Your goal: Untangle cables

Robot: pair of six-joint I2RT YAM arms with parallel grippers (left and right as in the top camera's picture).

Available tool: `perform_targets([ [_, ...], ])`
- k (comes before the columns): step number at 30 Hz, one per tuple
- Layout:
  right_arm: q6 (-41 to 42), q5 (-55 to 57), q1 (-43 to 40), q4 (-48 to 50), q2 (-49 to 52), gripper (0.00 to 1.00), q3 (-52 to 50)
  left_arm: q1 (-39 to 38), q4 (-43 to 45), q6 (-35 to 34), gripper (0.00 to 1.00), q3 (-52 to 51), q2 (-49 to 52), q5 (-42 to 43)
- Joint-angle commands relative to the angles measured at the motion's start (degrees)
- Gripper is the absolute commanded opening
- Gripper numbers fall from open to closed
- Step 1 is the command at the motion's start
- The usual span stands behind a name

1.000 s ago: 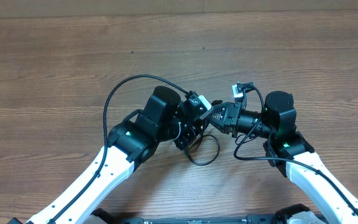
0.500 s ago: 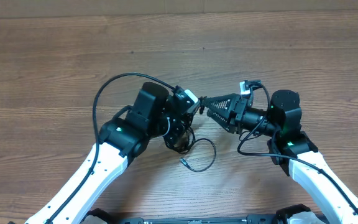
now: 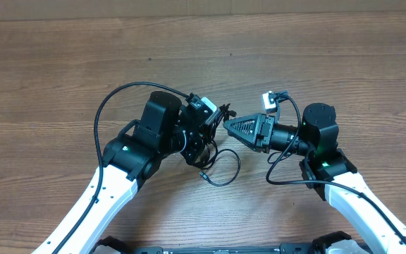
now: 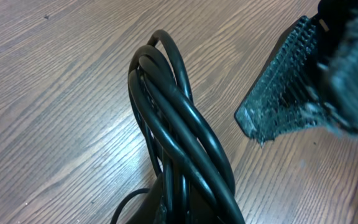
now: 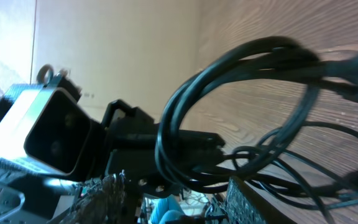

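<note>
There are two robot arms, two pincers and one bunch of cables (image 4: 179, 124) over the wooden table (image 3: 62, 63). The bunch is made of thin black strands twisted round each other, too tangled to count well. In the view from above, the bunch sits close to the middle of the frame, right at the tip of the left pincer (image 3: 208, 130). That pincer is squeezed tight and has hold of the bunch. One loose loop (image 3: 238, 166) hangs out of the bunch toward the bottom of the frame, in the air above the table. It ends in one small plug (image 3: 203, 174). The right pincer (image 3: 230, 127) points left, with its tip just beside the bunch. Its two bumpy fingers (image 5: 110, 190) stand apart and it grips nothing. In its own camera, the bunch curves above and past the fingers; I cannot tell if they touch it
</note>
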Motion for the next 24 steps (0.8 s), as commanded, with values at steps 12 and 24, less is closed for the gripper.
perform_targets([
  [12,-1.75,4.87,5.27,2.40,0.68,0.35,0.81,0.20,1.07,-0.39,0.09,1.03,1.29,7.37],
  [24,-3.10,6.19,5.27,1.84,1.46,0.33,0.81,0.17,1.29,-0.39,0.07,1.03,1.40,10.16],
])
